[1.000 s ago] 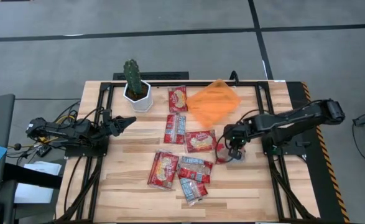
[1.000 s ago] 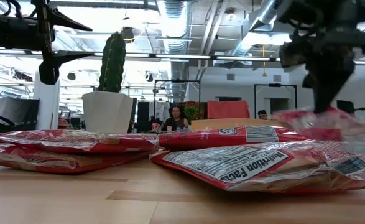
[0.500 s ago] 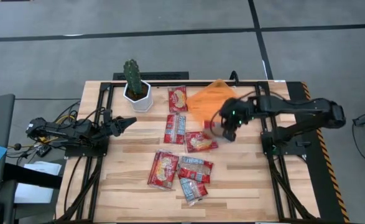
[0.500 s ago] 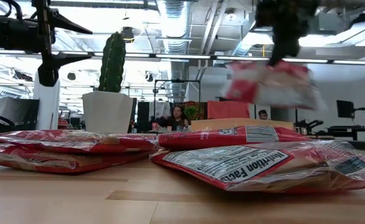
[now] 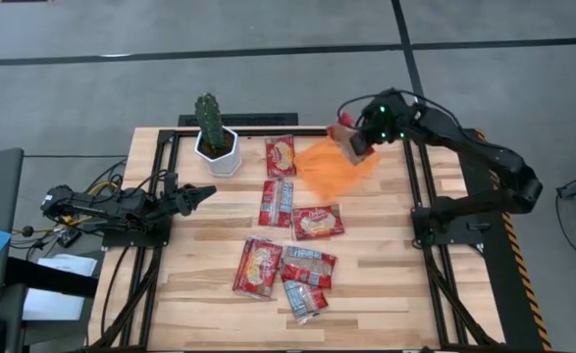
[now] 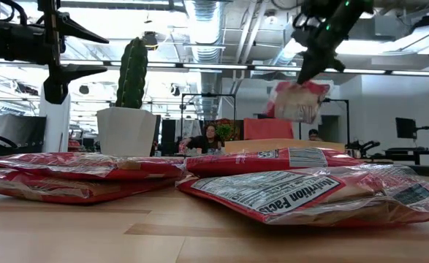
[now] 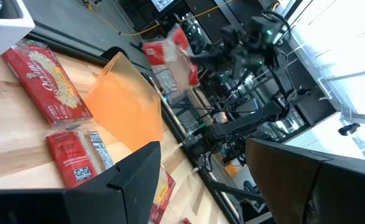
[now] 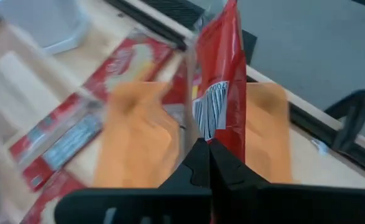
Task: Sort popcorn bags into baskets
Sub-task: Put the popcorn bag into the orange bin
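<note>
High view: the right gripper (image 5: 351, 140) carries one popcorn bag (image 5: 348, 142), its jaws clamped on it, above the far edge of the orange basket (image 5: 332, 167). Six more bags (image 5: 288, 235) lie on the table (image 5: 209, 265), well apart from the jaws. The left gripper (image 5: 204, 193) waits near the cactus pot (image 5: 216, 147), jaws parted.

Low view: the bag (image 6: 296, 101) hangs clear of the table.

Right wrist view: the basket (image 8: 135, 140) lies beyond the shut jaws and the bag (image 8: 218, 99).

This looks like the carry-and-drop step; next, centre over the basket, lower, release.
</note>
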You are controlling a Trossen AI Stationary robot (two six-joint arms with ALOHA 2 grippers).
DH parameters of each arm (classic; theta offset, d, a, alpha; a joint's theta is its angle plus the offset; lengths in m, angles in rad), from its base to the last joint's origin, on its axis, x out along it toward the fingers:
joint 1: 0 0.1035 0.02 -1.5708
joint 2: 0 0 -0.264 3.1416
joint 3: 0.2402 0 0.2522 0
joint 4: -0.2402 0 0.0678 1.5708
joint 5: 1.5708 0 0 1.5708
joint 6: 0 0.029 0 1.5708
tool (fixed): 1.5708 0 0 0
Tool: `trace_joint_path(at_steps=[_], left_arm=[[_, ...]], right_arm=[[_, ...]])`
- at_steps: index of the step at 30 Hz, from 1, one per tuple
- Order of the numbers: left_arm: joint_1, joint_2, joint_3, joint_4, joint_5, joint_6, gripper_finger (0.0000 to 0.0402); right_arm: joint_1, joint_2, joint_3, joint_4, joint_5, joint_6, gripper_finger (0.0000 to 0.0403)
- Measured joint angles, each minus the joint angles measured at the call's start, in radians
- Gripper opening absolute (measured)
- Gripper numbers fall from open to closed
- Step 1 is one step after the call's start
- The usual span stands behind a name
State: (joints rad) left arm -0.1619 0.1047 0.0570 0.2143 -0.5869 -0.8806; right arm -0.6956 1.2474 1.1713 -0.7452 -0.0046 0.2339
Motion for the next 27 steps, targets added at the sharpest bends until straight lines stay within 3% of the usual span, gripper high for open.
trace_joint_path(at_steps=[5,14,27], left_arm=[[0.0,0.0,0.0,-0.007,-0.004,0.0,0.0225],[0.0,0.0,0.0,-0.008,-0.006,0.0,0.0225],[0.0,0.0,0.0,-0.023,-0.008,-0.006,0.0225]], right_arm=[[-0.061,0.095,0.0,0.035,-0.073,-0.006,0.0003],[-0.069,0.243,0.0,0.009,-0.066,0.006,0.0008],[-0.143,0.382,0.006,-0.049,0.007,0.03,0.0113]])
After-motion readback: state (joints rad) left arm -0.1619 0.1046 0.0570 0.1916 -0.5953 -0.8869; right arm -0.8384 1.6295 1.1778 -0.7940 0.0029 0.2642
